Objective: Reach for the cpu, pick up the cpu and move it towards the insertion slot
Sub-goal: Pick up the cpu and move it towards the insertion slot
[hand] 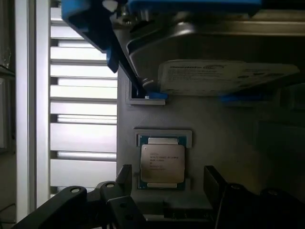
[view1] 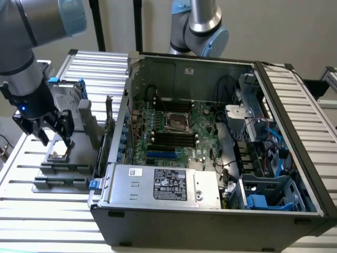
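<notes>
The cpu [hand: 162, 162] is a small square silver chip lying flat in a recess of the grey holder [hand: 214, 138]; in the exterior view the cpu [view1: 59, 150] sits at the left, outside the computer case. My gripper [view1: 51, 136] hovers just above it, open, with one finger on each side of the chip. In the wrist view the dark fingertips [hand: 125, 177] flank the chip without touching it. The insertion slot [view1: 178, 122] is the shiny-framed square socket on the green board inside the open case, well to the exterior view's right of the gripper.
An upright silver hard drive [hand: 224, 71] with blue clips stands on the holder right behind the cpu. The case wall [view1: 122, 121] and upright brackets [view1: 100, 147] rise between holder and motherboard. A second arm [view1: 202, 23] hangs behind the case. A power supply [view1: 168, 184] lies along the case's front.
</notes>
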Motion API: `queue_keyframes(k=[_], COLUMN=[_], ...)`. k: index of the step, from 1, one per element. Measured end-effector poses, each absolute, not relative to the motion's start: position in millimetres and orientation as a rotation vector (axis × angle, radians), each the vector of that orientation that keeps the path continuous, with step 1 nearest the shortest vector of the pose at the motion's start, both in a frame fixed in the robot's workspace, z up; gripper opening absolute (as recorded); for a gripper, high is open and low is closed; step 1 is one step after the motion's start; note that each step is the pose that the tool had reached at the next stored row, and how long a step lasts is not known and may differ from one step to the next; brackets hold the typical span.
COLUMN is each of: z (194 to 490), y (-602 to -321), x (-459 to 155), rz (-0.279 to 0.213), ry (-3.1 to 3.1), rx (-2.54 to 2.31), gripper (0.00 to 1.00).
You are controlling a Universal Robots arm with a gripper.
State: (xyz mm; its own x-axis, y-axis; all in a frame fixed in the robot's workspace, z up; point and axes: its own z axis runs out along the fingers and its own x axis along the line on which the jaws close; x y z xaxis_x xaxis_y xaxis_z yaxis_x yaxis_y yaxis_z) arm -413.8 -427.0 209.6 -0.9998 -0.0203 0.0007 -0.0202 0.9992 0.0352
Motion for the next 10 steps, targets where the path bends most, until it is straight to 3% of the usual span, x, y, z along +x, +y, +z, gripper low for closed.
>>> queue_keyframes(k=[10], z=[197.7], y=[-425.7], x=[-415.3], rz=[-0.055], ry=[-3.14], rx=[0.016], gripper=[0.71])
